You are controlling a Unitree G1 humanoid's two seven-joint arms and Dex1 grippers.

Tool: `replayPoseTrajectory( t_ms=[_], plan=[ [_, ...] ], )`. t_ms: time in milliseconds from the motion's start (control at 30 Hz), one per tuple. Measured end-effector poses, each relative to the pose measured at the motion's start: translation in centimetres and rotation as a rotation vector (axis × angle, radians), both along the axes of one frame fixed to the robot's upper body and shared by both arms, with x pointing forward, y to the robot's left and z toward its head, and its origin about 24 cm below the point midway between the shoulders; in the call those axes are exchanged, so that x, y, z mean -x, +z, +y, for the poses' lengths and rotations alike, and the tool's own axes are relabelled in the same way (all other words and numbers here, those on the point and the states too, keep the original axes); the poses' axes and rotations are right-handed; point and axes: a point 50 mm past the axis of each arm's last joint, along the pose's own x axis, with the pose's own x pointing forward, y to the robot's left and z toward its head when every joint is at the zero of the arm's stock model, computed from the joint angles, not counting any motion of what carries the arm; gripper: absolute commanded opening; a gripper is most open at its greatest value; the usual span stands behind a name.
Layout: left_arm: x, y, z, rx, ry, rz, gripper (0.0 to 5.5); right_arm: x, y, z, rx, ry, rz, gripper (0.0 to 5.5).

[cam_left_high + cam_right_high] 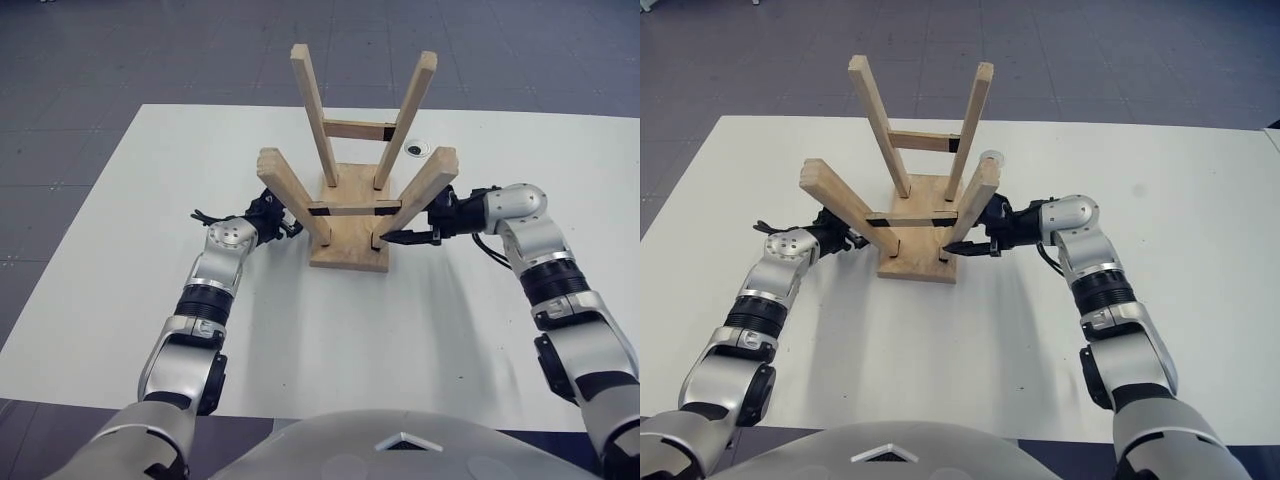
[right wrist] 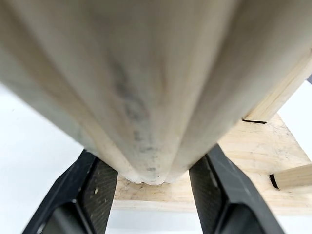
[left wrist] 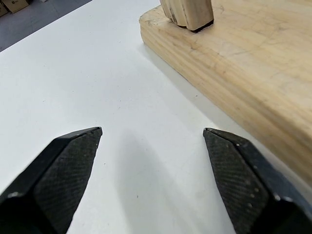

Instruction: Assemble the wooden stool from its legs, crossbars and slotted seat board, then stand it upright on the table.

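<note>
Left claw (image 3: 152, 130) spread beside the seat board (image 3: 243, 73) — right claw (image 2: 152, 168) pinching a leg (image 2: 146, 87) slotted into it.

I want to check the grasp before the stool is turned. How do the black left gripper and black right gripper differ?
The left gripper is open, holding nothing; the right gripper is shut on the near right pale wooden leg. The left gripper sits low beside the oblong wooden seat board; the right gripper is at that leg's base, above the board. Both point toward the board.

Bare table (image 1: 100, 250) flanks the upturned stool (image 1: 355, 208); its splayed legs (image 1: 315, 110) and crossbars (image 1: 357, 129) crowd the seat board (image 1: 350, 250).
</note>
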Motion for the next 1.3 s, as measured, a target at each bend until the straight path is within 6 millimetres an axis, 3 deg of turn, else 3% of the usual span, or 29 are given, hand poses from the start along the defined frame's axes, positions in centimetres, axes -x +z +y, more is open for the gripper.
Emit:
replayPoseTrajectory(
  t_ms=[267,433,633,1033,1167,1300],
  plan=[
    [0.4,0.1,-0.1,0.001,0.006,0.005,3.87,-0.1,-0.2,0.1,0.017,0.011,0.024,2.04],
    [0.5,3.5,-1.7,0.031,-0.049,-0.077,3.87,-0.7,-0.3,0.3,0.015,-0.018,0.036,2.04],
    [0.7,5.3,-2.1,0.024,-0.041,-0.082,3.87,-0.8,-0.3,0.4,0.018,-0.025,0.034,2.04],
    [0.4,5.7,-1.7,-0.004,0.034,-0.072,3.87,-1.4,0.2,1.0,0.026,-0.028,-0.008,2.03],
    [0.5,6.7,-0.2,-0.033,0.141,-0.136,3.69,-1.3,-0.1,1.3,0.017,-0.065,-0.021,2.03],
    [2.5,5.2,5.1,-0.111,0.347,-0.156,2.93,-0.9,-0.4,1.4,0.011,-0.089,-0.028,2.03]
  ],
)
